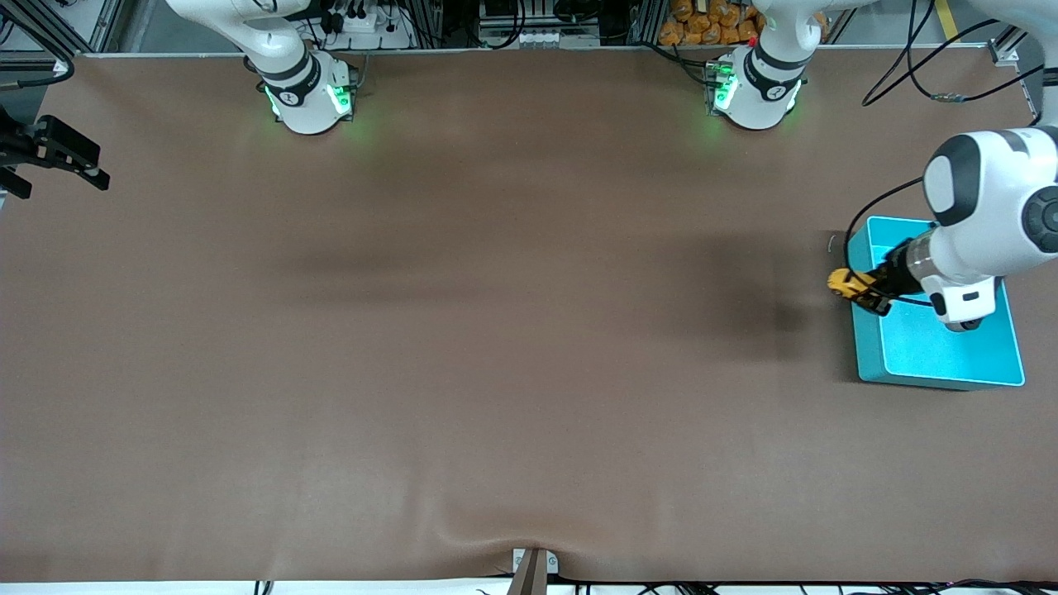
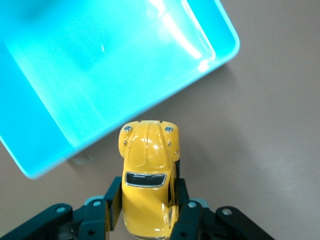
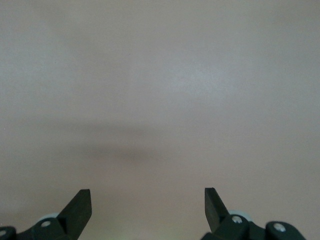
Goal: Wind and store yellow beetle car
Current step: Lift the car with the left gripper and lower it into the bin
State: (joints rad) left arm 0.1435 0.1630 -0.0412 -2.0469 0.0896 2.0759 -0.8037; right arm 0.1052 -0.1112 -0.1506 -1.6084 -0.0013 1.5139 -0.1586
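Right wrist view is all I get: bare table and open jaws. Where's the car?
Observer: The left gripper is shut on the yellow car, by its sides.
Operator: Over the bin?
Observer: Not quite. In the left wrist view the car's nose hangs just outside the rim of the turquoise bin, which sits at the left arm's end of the table.
Operator: Anything in the bin?
Observer: Nothing shows in the part of it that I can see.
Operator: And my arm?
Observer: The right gripper waits at the right arm's end of the table, open.
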